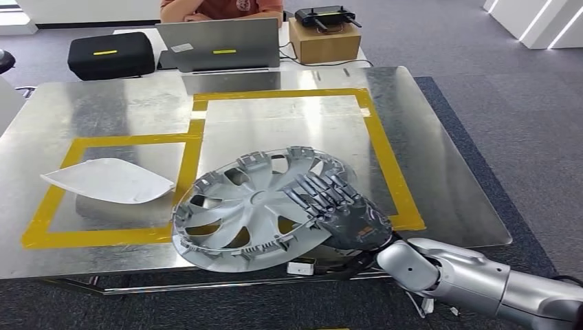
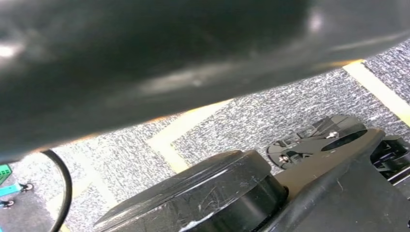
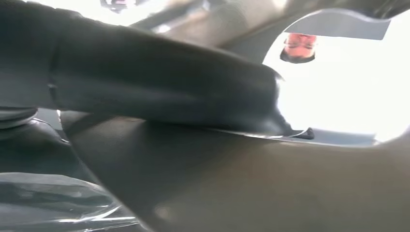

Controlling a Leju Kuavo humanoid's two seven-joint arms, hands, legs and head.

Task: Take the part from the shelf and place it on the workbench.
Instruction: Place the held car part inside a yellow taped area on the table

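A silver wheel cover [image 1: 240,206] lies tilted at the front edge of the metal workbench [image 1: 440,137], its near rim hanging past the edge. My right hand [image 1: 337,206] holds it at the right rim, dark fingers spread over its face. In the right wrist view a thick dark thumb [image 3: 169,82] presses against the cover's surface [image 3: 241,183], with a spoke opening beside it. A dark blurred shape that may be my left hand [image 2: 145,58] hangs over grey carpet; how its fingers stand cannot be made out.
A white curved panel [image 1: 110,180] lies inside the left yellow-taped area [image 1: 385,151]. Behind the workbench stand a laptop [image 1: 220,45], a black case [image 1: 110,55] and a cardboard box [image 1: 323,41]. A person [image 1: 220,8] sits there.
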